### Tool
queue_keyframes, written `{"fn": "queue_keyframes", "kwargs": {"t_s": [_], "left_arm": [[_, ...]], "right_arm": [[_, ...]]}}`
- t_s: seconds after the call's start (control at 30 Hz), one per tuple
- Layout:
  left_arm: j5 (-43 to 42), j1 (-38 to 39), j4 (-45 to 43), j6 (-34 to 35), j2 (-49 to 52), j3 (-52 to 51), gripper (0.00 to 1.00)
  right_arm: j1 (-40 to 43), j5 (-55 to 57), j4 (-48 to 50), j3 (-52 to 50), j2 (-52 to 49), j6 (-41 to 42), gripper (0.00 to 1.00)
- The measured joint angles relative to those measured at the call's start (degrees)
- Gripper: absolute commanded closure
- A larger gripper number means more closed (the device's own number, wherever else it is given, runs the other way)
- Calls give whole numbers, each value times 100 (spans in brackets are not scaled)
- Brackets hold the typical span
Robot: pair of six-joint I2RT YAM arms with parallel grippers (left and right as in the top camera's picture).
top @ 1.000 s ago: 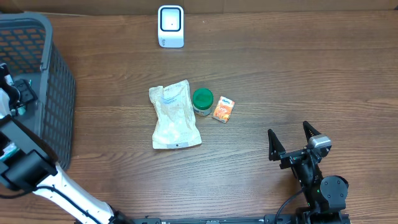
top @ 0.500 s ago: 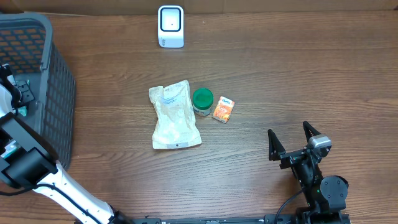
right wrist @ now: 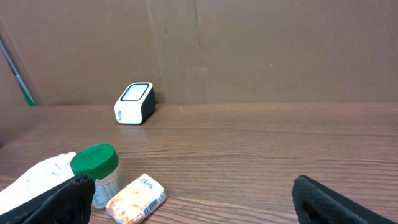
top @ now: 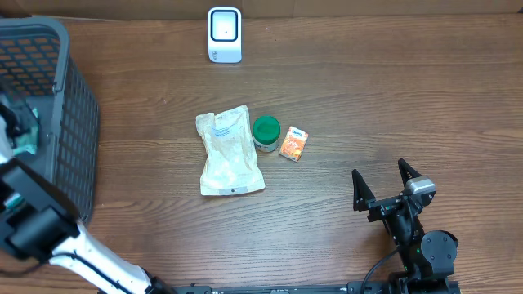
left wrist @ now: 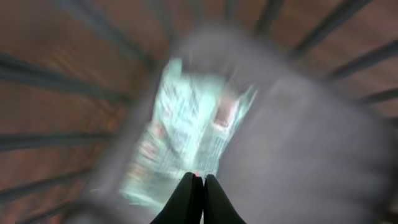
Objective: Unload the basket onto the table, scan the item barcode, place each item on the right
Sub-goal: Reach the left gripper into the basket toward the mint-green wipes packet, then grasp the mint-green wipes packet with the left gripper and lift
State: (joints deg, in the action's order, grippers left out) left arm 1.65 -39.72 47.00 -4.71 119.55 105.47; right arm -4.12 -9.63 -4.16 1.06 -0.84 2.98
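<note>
Flanking green-lidded jar [top: 266, 131]: pouch [top: 229, 152], orange box [top: 293, 144].

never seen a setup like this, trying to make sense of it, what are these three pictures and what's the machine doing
This is a robot with two arms at a brown wooden table, each arm ending in two fingers. One picture looks straight down from above; the other two come from small cameras on each wrist.

From above, a white box-shaped barcode scanner stands at the far edge. In the middle lie a crumpled white plastic pouch, a small jar with a green lid and a small orange carton. A dark grey mesh basket sits at the left.

The left gripper reaches inside that basket. Its view is blurred, but its dark fingers are shut, with a pale green printed packet right beyond them; whether they pinch it is unclear. The right gripper rests open, empty, near the front edge.
</note>
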Motion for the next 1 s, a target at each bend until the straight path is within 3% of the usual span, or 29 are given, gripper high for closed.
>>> {"fn": "queue_keyframes", "kwargs": {"t_s": [0.2, 0.37, 0.4, 0.43, 0.47, 0.57, 0.83, 1.0], "left_arm": [[-833, 267, 466, 354, -2153, 393, 96], [-813, 1005, 1034, 479, -3532, 566, 95], [-697, 1082, 1054, 481, -3615, 575, 75], [-435, 1126, 1080, 507, -3665, 581, 67], [-330, 1119, 1088, 549, -3613, 575, 59], [-116, 1021, 1091, 809, -3292, 417, 49], [81, 614, 940, 927, -1838, 243, 57], [118, 361, 857, 931, -798, 234, 50]], "right_arm": [[0, 2, 0, 0, 0, 0, 0], [0, 2, 0, 0, 0, 0, 0], [0, 2, 2, 0, 0, -2, 0], [0, 2, 0, 0, 0, 0, 0], [0, 2, -2, 0, 0, 0, 0], [0, 2, 0, 0, 0, -2, 0], [0, 2, 0, 0, 0, -2, 0], [0, 2, 0, 0, 0, 0, 0]]}}
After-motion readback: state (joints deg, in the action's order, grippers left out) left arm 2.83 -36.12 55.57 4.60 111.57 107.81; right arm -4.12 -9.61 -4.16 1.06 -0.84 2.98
